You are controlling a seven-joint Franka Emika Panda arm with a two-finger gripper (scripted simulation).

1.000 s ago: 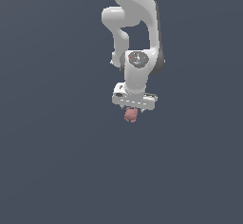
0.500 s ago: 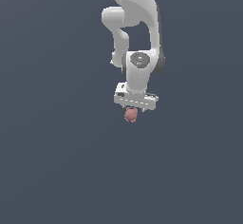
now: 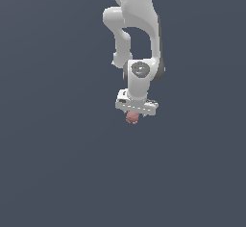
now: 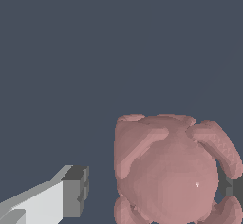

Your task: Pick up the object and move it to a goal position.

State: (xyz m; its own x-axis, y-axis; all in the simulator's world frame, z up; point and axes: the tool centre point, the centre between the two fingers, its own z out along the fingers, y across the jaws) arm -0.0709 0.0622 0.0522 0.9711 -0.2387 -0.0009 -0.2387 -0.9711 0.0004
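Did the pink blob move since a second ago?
No. In the exterior view the pink blob sits in the same spot under the white hand, at the same place in the frame. There is no other fixed landmark.

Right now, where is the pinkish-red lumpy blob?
In the exterior view the pinkish-red blob sits near the middle, directly under the white tool, with plain grey ground all around.

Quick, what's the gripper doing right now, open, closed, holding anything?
Gripper: open; one finger stands clear of the pinkish-red object, no grip yet.
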